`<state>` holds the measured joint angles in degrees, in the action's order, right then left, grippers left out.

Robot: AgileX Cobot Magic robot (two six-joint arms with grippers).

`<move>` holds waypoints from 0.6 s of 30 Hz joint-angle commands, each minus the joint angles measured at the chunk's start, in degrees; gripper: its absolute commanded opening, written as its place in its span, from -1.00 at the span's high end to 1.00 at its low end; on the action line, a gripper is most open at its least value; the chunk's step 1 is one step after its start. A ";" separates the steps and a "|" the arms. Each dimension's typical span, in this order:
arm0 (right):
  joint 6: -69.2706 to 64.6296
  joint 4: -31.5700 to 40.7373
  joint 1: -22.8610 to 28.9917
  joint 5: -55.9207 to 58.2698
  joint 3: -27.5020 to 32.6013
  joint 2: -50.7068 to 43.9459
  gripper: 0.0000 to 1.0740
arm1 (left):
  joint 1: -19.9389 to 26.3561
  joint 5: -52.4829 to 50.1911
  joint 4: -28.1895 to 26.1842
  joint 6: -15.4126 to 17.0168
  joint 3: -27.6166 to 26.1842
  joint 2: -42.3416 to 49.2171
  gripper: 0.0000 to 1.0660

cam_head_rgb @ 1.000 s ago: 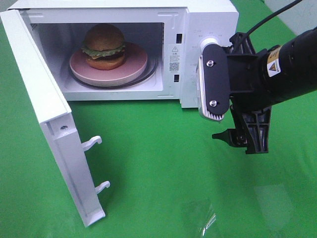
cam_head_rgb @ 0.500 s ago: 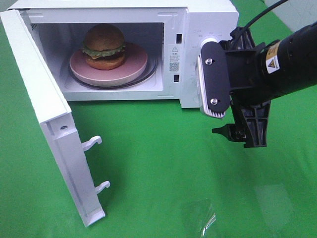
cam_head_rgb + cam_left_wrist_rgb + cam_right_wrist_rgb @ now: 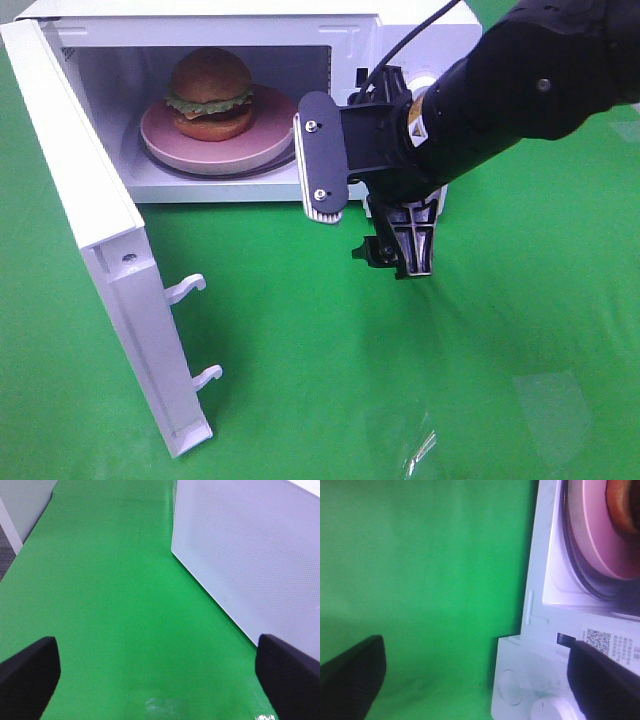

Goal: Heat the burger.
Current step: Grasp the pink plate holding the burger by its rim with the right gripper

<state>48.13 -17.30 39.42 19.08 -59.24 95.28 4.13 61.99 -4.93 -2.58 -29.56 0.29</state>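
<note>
The burger (image 3: pixel 210 93) sits on a pink plate (image 3: pixel 270 135) inside the microwave (image 3: pixel 345 60) at upper left of the high view, door (image 3: pixel 95 240) swung open. The right gripper (image 3: pixel 362 205), jaws wide and empty, hangs at centre. Closing the door next calls for a steady push on its outer face. The left gripper (image 3: pixel 155 672), also wide, is absent from the high view; the arm hides the control panel.

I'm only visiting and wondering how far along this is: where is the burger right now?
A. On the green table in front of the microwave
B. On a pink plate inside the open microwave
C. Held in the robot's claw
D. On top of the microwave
B: the burger sits on the pink plate inside the microwave, whose door stands wide open.
</note>
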 commanded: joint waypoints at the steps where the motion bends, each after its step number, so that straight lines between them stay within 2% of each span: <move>1: -0.46 -0.57 0.11 -0.40 -2.06 1.78 -0.73 | 0.06 -0.63 -0.17 0.06 0.00 0.23 -0.83; 18: -1.72 -3.90 0.11 0.06 -14.04 12.55 -0.69 | 0.06 -0.63 -0.17 0.06 0.00 0.23 -0.83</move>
<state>47.38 -20.74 39.53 19.14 -72.59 107.66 4.13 61.99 -4.93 -2.58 -29.56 0.29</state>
